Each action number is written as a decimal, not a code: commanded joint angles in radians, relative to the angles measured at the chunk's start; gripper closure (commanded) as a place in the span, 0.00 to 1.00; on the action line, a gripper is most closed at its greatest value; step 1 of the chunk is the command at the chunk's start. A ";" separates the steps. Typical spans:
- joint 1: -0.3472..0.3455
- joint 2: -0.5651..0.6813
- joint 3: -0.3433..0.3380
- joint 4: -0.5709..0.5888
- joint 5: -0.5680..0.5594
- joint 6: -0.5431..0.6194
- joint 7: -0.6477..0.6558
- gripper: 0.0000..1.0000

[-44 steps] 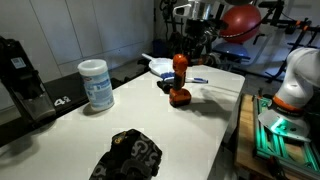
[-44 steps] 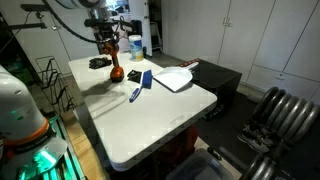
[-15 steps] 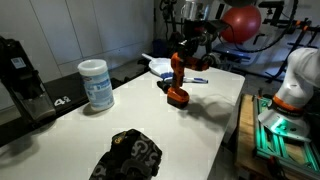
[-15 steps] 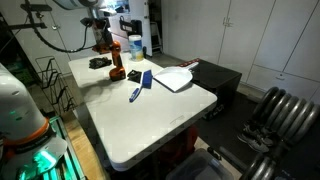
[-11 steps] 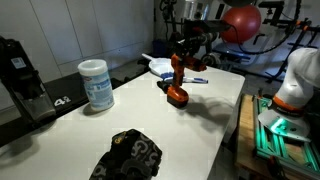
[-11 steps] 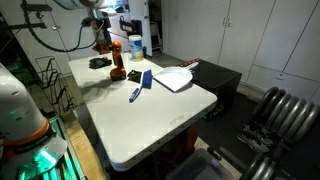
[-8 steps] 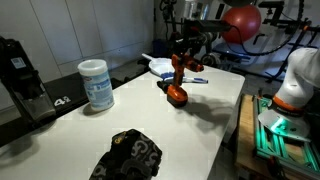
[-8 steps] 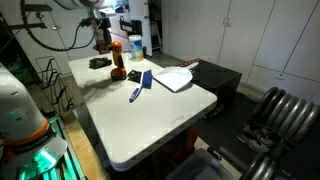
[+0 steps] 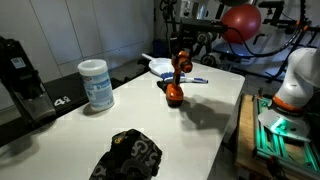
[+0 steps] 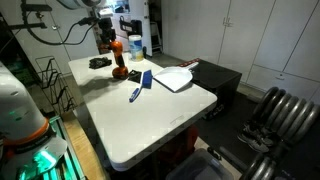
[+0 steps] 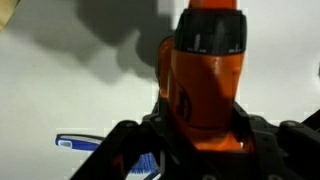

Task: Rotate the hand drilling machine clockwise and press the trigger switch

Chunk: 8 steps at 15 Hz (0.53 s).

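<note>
The hand drill (image 9: 178,77) is orange and black and stands upright on the white table (image 9: 130,120). It also shows in an exterior view (image 10: 118,58) near the table's far left. My gripper (image 9: 186,55) is at the drill's upper part and is shut on it. In the wrist view the orange drill body (image 11: 208,70) fills the middle, held between the black fingers (image 11: 125,145) at the bottom of the picture. The trigger is hidden.
A white wipes canister (image 9: 96,84), a black crumpled object (image 9: 130,155), a blue brush (image 10: 135,94) and a white dustpan-like tray (image 10: 174,77) lie on the table. Black equipment (image 9: 22,78) stands at its edge.
The drill has turned with my gripper, and my gripper has shifted a little. The other objects have not moved.
</note>
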 commanded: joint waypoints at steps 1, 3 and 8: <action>-0.004 0.038 0.014 0.057 0.010 -0.021 0.205 0.67; -0.001 0.049 0.013 0.069 0.016 -0.026 0.309 0.67; 0.007 0.070 0.007 0.078 0.018 -0.020 0.470 0.67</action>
